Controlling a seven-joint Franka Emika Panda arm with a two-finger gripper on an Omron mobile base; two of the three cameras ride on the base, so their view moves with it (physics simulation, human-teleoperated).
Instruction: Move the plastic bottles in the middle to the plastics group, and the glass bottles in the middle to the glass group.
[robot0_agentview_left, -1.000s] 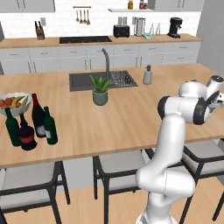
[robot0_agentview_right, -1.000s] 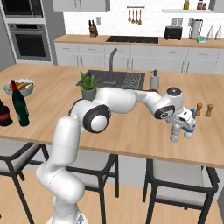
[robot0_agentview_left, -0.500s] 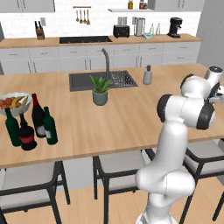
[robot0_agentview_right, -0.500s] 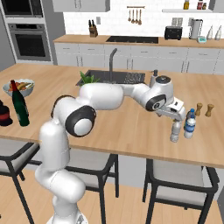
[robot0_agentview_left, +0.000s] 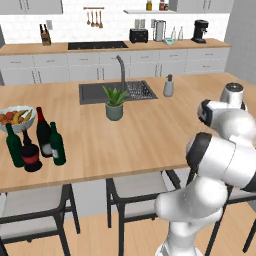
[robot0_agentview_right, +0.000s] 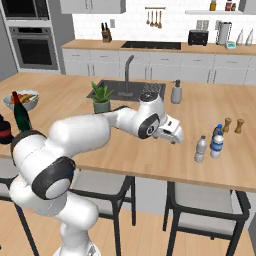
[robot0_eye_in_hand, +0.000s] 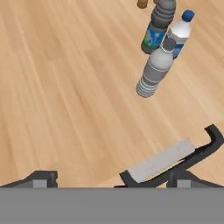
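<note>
Tool (robot0_agentview_right: 176, 136) spread, empty, over island counter (robot0_agentview_right: 150, 150). Grey plastic bottle (robot0_eye_in_hand: 154, 72) at 1 o'clock in hand view, beside blue-labelled pair (robot0_eye_in_hand: 168, 28); pepper mill (robot0_eye_in_hand: 142, 3) cut off at top.

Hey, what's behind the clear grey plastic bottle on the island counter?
Behind the grey plastic bottle stand two blue-labelled bottles, one dark, one clear. It partly hides the clear one's lower body.

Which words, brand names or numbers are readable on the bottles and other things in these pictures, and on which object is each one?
No text can be read.
Dark small bottle: blue label, print too blurred.
Clear small bottle: blue label, too blurred.
Wine bottle: label too small.
Squat bottle: red label, too small.
Grey plastic bottle: no label seen.
</note>
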